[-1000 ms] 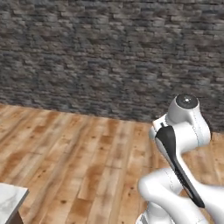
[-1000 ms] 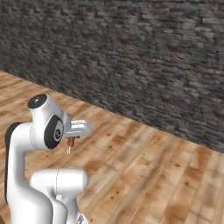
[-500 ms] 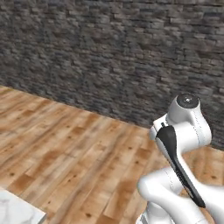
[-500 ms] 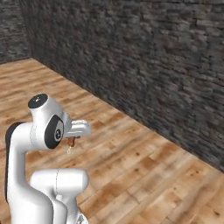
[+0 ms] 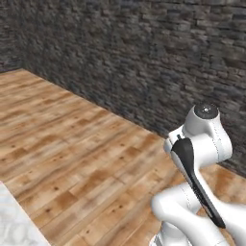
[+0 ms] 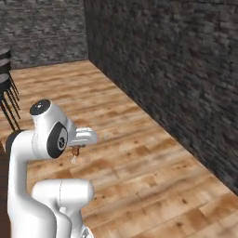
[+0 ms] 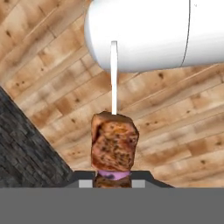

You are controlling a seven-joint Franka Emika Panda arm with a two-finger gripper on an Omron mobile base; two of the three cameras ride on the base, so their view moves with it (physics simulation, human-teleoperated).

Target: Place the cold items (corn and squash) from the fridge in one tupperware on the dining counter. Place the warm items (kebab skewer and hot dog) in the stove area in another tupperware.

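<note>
At the far left of the left base view, a corner of a white-grey marbled slab (image 5: 12, 223) is seen at the bottom edge, lying over the wooden plank floor (image 5: 72, 158). Behind the floor, a dark stone wall (image 5: 134, 57) is seen running across the view, and the white arm is seen rising at the lower right.

In the right base view, dark thin chair or stool legs (image 6: 7, 100) are seen at the left edge, though what they belong to cannot be told. To their right, the arm is folded close over its own base, and the gripper (image 6: 75, 149) is tucked under the wrist, pointed down. A small brown piece with a pale stick, the kebab skewer (image 6: 74, 153), is seen hanging from it above the floor. The stone wall is seen on the right.

In the hand view, the kebab skewer (image 7: 114, 144) is pinched between the fingertips (image 7: 140, 178) at the bottom; a browned meat chunk is seen just past them, with the pale stick reaching away from it.
</note>
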